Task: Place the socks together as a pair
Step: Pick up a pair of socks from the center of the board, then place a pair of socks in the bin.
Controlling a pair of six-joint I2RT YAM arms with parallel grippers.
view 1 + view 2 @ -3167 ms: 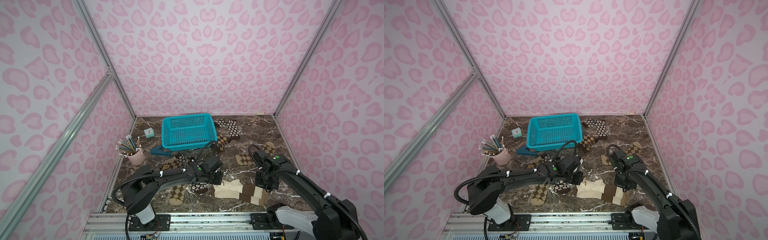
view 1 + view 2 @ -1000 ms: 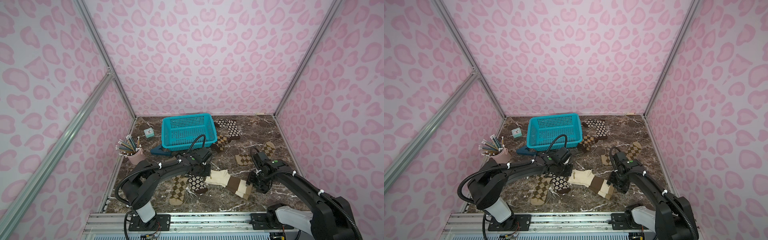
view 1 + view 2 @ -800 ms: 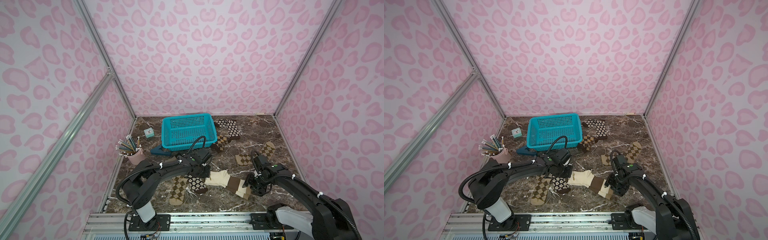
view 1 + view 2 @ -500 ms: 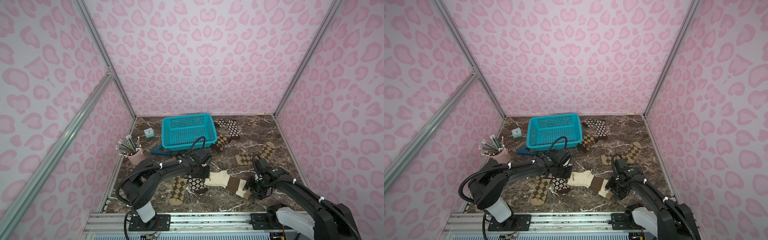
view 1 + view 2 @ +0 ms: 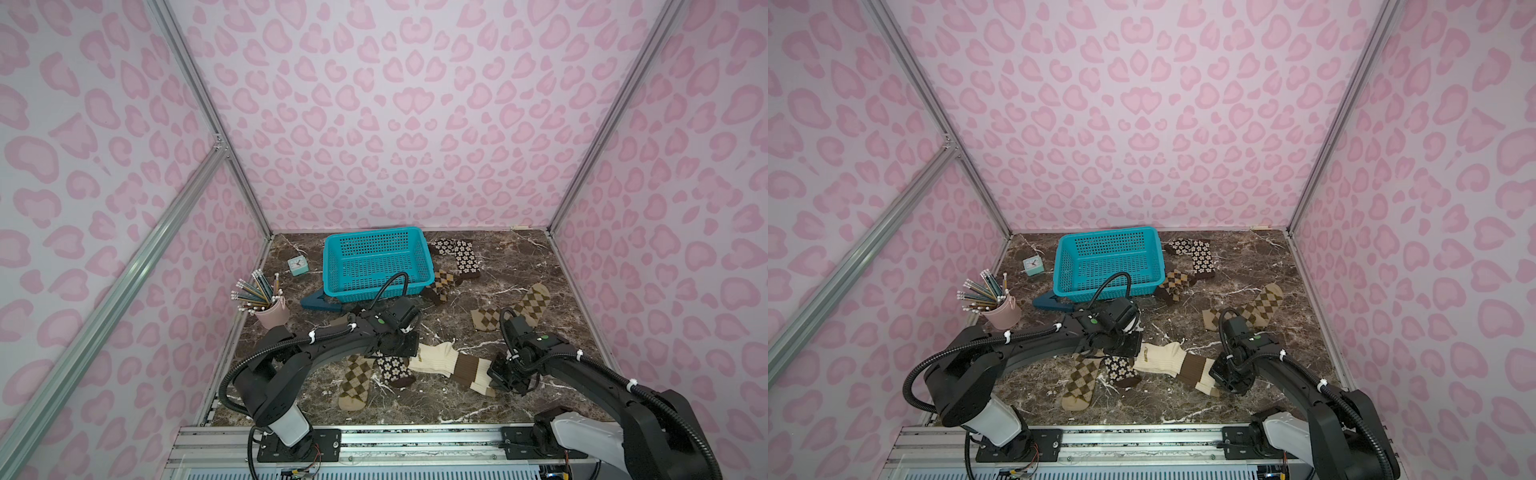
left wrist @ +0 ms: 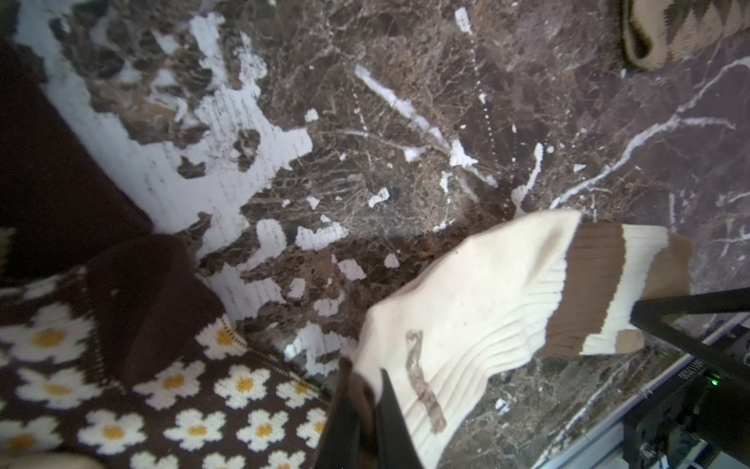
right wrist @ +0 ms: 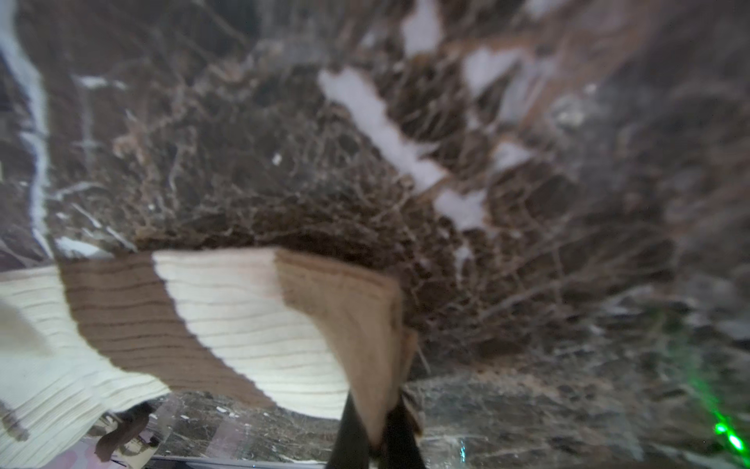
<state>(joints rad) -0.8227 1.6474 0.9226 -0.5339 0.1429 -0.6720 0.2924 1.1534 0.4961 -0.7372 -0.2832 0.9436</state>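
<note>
- L gripper (image 6: 365, 410) pinched on toe end of striped sock (image 5: 451, 365); R gripper (image 7: 375, 426) clamped on its cuff, front-centre of table (image 5: 519, 266).
- R bite looks thin: pull hard and you'll lose the cuff.
- Flower sock (image 5: 392, 368) sits just beside the toe end; you may drag it.

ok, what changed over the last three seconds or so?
The left gripper, at first only above the striped sock's toe, gripped it there and dragged it toward the robot's left. The right gripper followed to the cuff and closed on it. The basket, pencil cup and tan argyle sock on the right stayed put.
</note>
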